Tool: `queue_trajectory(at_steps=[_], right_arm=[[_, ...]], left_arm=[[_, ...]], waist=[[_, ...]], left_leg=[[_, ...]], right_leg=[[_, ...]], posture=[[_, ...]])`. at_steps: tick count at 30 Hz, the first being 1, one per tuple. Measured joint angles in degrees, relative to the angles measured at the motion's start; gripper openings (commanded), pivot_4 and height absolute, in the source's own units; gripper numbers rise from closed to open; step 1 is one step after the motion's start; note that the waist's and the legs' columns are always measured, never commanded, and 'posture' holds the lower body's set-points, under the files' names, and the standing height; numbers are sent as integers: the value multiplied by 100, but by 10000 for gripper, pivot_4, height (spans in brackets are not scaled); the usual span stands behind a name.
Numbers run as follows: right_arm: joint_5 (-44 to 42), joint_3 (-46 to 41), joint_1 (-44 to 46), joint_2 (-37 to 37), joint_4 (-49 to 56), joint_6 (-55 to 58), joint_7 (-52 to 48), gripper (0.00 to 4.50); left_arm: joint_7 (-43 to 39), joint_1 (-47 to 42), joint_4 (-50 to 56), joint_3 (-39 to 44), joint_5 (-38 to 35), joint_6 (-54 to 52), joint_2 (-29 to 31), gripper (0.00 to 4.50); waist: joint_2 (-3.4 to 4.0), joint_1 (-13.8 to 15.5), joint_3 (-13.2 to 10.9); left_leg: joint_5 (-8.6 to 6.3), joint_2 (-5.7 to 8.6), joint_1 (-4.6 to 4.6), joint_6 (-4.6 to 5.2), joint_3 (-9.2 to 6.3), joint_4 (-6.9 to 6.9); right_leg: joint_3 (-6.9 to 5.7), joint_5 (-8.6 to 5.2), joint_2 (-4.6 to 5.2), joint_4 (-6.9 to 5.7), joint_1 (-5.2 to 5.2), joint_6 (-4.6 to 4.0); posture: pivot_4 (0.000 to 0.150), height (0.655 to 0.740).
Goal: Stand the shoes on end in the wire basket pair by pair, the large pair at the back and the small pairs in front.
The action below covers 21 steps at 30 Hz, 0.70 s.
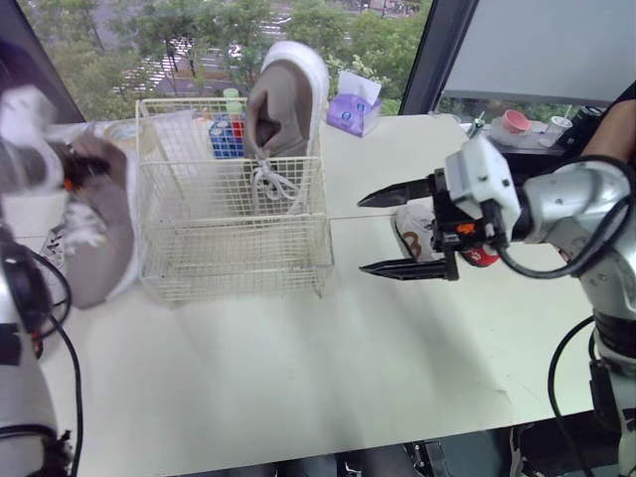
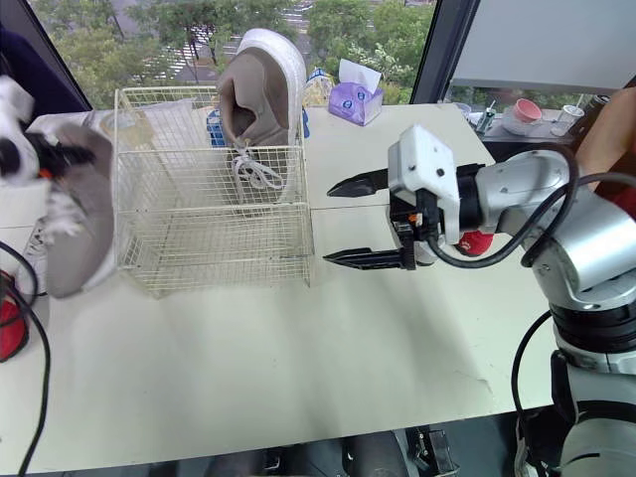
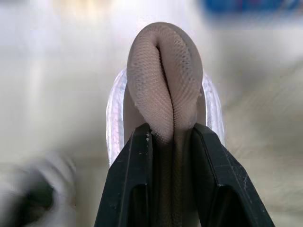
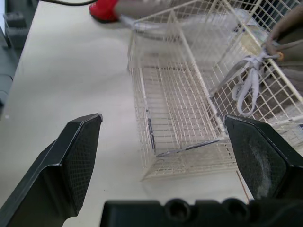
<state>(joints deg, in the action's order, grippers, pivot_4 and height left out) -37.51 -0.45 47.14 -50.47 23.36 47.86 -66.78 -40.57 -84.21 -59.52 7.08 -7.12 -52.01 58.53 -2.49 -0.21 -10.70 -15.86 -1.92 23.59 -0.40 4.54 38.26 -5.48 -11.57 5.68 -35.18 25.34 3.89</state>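
Note:
The white wire basket [image 1: 238, 229] stands on the table, left of centre. One large taupe shoe [image 1: 283, 109] with a white sole stands on end in its back right corner, laces hanging down. My left gripper [image 3: 173, 137] is shut on the collar of the second large taupe shoe [image 1: 99, 229], which hangs just outside the basket's left side. My right gripper [image 1: 397, 231] is open and empty, a little to the right of the basket, fingers pointing at it. A small white shoe [image 1: 412, 234] lies on the table behind those fingers.
A purple tissue box [image 1: 353, 109] sits behind the basket on the right, and a blue block [image 1: 227, 137] is behind the basket. A pink bowl [image 1: 515, 121] and a person's arm [image 1: 608, 124] are at the far right. A table seam runs right of the basket.

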Motion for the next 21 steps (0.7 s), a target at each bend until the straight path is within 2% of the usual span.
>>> queue_trajectory(at_steps=[3,5,10,13,15,17,21], right_arm=[[-492,-402,344,-11,-378,469,122,45000],[-720,-552,517,25,-527,658,230,45000],[-1065,-577,804,360,-842,864,406,45000],[-1126,-534,975,489,-1023,864,466,45000],[-1124,-531,990,490,-1023,859,499,45000],[-1126,-529,986,488,-1001,862,573,45000],[-1250,-665,855,365,-850,958,746,45000]], left_arm=[[569,190,1665,878,-272,345,315,6622],[1040,248,2351,1412,-411,667,242,6622],[2085,115,3747,2589,-1160,2162,-1099,6622],[2332,510,4880,2273,-1173,3344,-2058,6622],[2507,830,5138,1908,-995,3916,-2583,6622],[2810,1094,5004,1619,-755,4450,-3070,6622],[3038,1324,4456,1339,-484,5018,-3318,6622]], waist=[[0,-46,0],[1,-43,1],[-7,100,5],[15,130,15],[17,144,16],[17,126,16],[19,45,14]], left_leg=[[12,-1,-6,-21,0,-3],[12,1,-12,-21,2,-3],[4,2,-13,-6,-2,32],[-15,5,-23,24,-7,81],[-19,8,-28,33,-5,92],[-18,9,-26,36,-1,96],[-17,6,-20,36,8,89]], right_leg=[[3,-2,18,-1,-2,4],[4,-2,20,-2,-6,5],[-4,3,19,-7,-27,7],[-10,9,24,-10,-67,18],[-7,22,24,-1,-79,29],[-4,33,21,4,-77,30],[-3,38,7,1,-58,24]], posture=[[1500,7400],[1500,7400],[1500,7400],[1500,7400],[1500,7400],[1500,7400],[1500,7400]])
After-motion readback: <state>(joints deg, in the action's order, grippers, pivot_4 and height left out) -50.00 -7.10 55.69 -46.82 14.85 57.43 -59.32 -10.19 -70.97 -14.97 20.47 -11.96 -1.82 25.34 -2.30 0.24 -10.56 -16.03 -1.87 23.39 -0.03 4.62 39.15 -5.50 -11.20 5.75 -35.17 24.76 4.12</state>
